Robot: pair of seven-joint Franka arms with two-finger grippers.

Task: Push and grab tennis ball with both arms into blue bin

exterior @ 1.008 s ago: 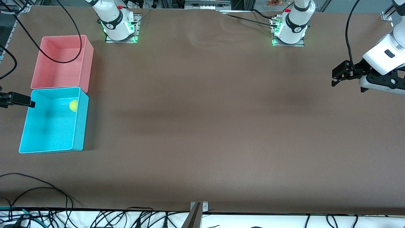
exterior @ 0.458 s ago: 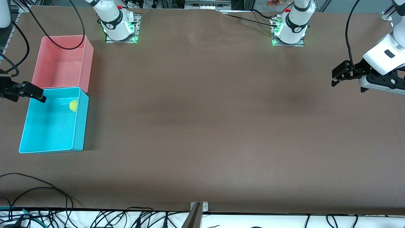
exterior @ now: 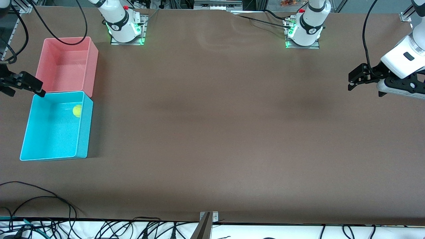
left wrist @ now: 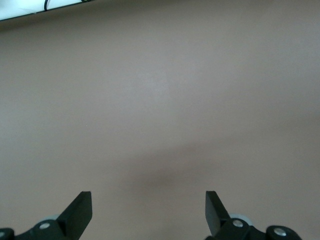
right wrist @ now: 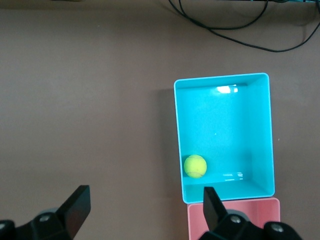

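Note:
The tennis ball [exterior: 77, 111] lies inside the blue bin [exterior: 83, 132], in the corner nearest the pink bin; it also shows in the right wrist view [right wrist: 195, 166] inside the blue bin [right wrist: 225, 125]. My right gripper [exterior: 26, 93] is open and empty in the air, over the table beside the seam between the two bins; its own view [right wrist: 145, 197] shows the jaws wide apart. My left gripper [exterior: 365, 90] is open and empty, waiting over bare table at the left arm's end [left wrist: 147, 200].
A pink bin [exterior: 66, 66] stands against the blue bin, farther from the front camera; a corner of it shows in the right wrist view [right wrist: 232, 220]. Loose cables [exterior: 40, 199] lie along the table's front edge.
My right gripper has moved from over the blue bin's outer wall toward the pink bin. The ball and the left arm have not moved.

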